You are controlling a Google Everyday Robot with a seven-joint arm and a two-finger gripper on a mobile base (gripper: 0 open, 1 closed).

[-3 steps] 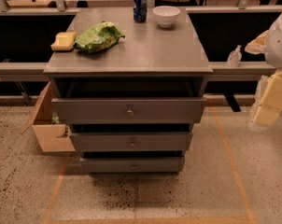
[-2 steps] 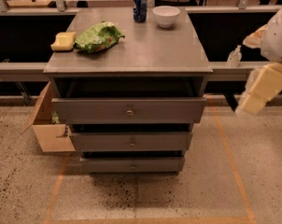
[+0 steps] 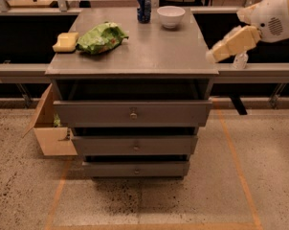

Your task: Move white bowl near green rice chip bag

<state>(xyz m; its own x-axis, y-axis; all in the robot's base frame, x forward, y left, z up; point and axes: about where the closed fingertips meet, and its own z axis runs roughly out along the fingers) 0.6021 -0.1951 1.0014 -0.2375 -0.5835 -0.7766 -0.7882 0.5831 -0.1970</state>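
The white bowl (image 3: 171, 16) stands upright at the back right of the grey cabinet top (image 3: 154, 51), next to a blue soda can (image 3: 143, 7). The green rice chip bag (image 3: 102, 37) lies crumpled at the left of the top, well apart from the bowl. My gripper (image 3: 213, 56) is at the end of the cream arm that reaches in from the right. It hovers just off the cabinet's right front corner, in front of and to the right of the bowl, and holds nothing I can see.
A yellow sponge block (image 3: 65, 41) lies just left of the bag. The cabinet has three drawers (image 3: 133, 113), pulled out in steps. An open cardboard box (image 3: 51, 133) sits on the floor at its left. A grey rail (image 3: 259, 72) runs behind on both sides.
The arm has swung to the left, from beside the cabinet toward its right front corner. The bowl, bag, can and sponge have not moved.
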